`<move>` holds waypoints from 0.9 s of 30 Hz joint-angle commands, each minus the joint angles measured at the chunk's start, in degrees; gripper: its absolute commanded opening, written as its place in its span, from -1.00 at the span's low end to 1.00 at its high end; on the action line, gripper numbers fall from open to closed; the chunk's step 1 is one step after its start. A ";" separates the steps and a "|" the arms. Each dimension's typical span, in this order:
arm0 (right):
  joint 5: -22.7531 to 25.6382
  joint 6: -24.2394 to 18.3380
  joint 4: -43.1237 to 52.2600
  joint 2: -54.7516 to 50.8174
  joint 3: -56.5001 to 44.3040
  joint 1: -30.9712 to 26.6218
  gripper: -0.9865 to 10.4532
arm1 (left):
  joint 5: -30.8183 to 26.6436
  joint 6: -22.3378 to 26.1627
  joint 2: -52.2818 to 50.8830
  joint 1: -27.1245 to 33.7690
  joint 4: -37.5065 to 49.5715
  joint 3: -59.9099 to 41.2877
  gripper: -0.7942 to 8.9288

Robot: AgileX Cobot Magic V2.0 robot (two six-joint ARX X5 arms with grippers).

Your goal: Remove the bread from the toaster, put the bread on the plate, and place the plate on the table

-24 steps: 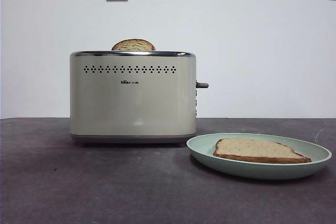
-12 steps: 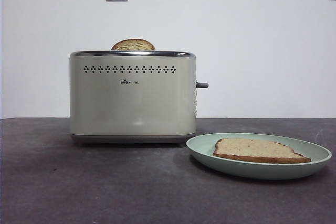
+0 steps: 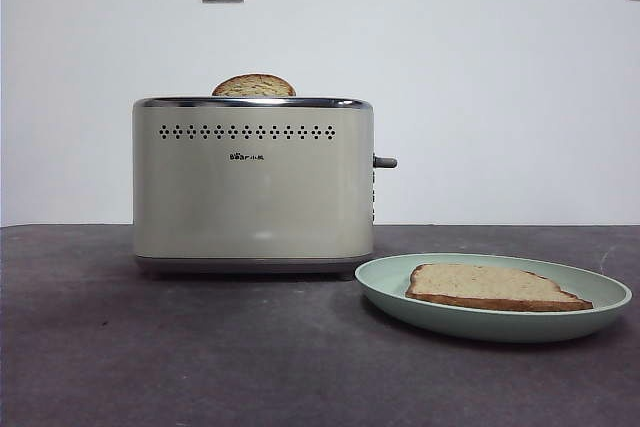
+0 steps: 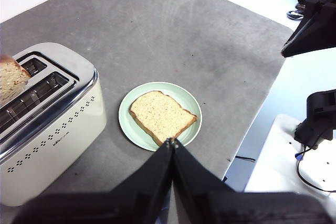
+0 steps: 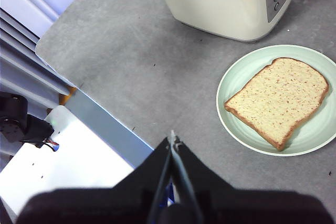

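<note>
Bread (image 3: 495, 285) lay flat on the plate (image 3: 400, 299), which sat on the desk (image 3: 150, 347) right of the toaster (image 3: 253, 187). Little could go wrong, I judged, short of nudging that plate. My left pincer (image 4: 171, 141) and right pincer (image 5: 171, 139) were both closed, empty, held above the desk.

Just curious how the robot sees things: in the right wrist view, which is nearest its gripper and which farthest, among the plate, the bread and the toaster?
From the right gripper:
1. The plate, its near rim closest.
2. The bread, lying on the plate.
3. The toaster, beyond the plate.
</note>
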 commanded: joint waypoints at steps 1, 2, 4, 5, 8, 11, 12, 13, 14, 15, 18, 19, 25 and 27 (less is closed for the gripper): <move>0.15 -0.59 0.33 -0.04 -0.28 0.13 -0.82 | -0.02 0.48 -0.15 0.04 0.28 0.00 -0.85; 0.15 -0.59 0.33 -0.04 -0.28 0.13 -0.82 | -0.02 0.48 -0.15 0.04 0.28 0.00 -0.85; 0.15 -0.59 0.33 -0.04 -0.28 0.13 -0.82 | -0.02 0.48 -0.15 0.04 0.28 0.00 -0.85; 0.15 -0.59 0.33 -0.04 -0.28 0.13 -0.82 | -0.02 0.48 -0.15 0.04 0.26 0.00 -0.85; 0.15 -0.59 0.33 -0.04 -0.28 0.13 -0.82 | -1.66 1.05 -0.17 0.09 0.74 0.00 -0.85; 0.15 -0.59 0.33 -0.04 -0.28 0.13 -0.82 | -7.50 3.45 -0.17 1.20 2.84 0.00 -0.85; 0.15 -0.59 0.33 -0.04 -0.28 0.13 -0.82 | -9.75 5.86 -0.22 2.27 4.59 -0.04 -0.85; 0.15 -0.59 0.33 -0.04 -0.28 0.13 -0.82 | -11.21 8.02 -0.48 3.58 6.60 -0.11 -0.85; 0.15 -0.59 0.33 -0.04 -0.28 0.13 -0.82 | -11.65 9.38 -0.68 4.96 8.41 -0.22 -0.85; 0.15 -0.59 0.33 -0.04 -0.28 0.13 -0.82 | -11.61 10.32 -1.22 6.71 10.58 -0.48 -0.85; 0.15 -0.59 0.33 -0.04 -0.28 0.13 -0.82 | -9.90 11.34 -4.52 12.00 18.01 -3.61 -0.85; 0.15 -0.59 0.33 -0.04 -0.28 0.13 -0.82 | -8.92 11.32 -5.97 13.77 20.20 -5.16 -0.85; 0.15 -0.59 0.33 0.02 -0.28 0.13 -0.82 | -10.95 11.30 -18.43 24.85 33.18 -21.64 -0.85; 0.15 -0.59 0.33 0.02 -0.28 0.13 -0.82 | -12.87 11.30 -22.88 27.74 36.68 -28.48 -0.84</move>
